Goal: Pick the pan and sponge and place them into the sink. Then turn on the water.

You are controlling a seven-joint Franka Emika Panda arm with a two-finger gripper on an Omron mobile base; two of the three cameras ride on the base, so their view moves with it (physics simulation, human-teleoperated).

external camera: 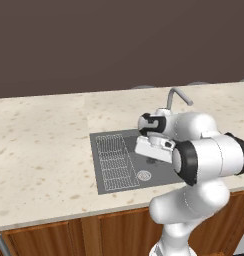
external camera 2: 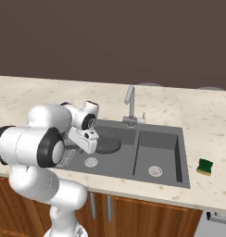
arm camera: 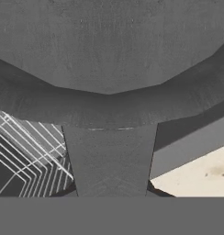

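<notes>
Jaws are nearly closed on the handle of the pan (arm camera: 109,50), holding it low over the left basin of the sink (external camera 2: 159,143), probably for setting down. The sponge (external camera 2: 205,166) waits on the table (external camera: 39,145), right of the sink.

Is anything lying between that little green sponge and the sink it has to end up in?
Nothing visible. The sponge sits on bare counter just right of the sink, with open countertop between them. The nearest basin looks free; the pan is held low over the far one.
</notes>
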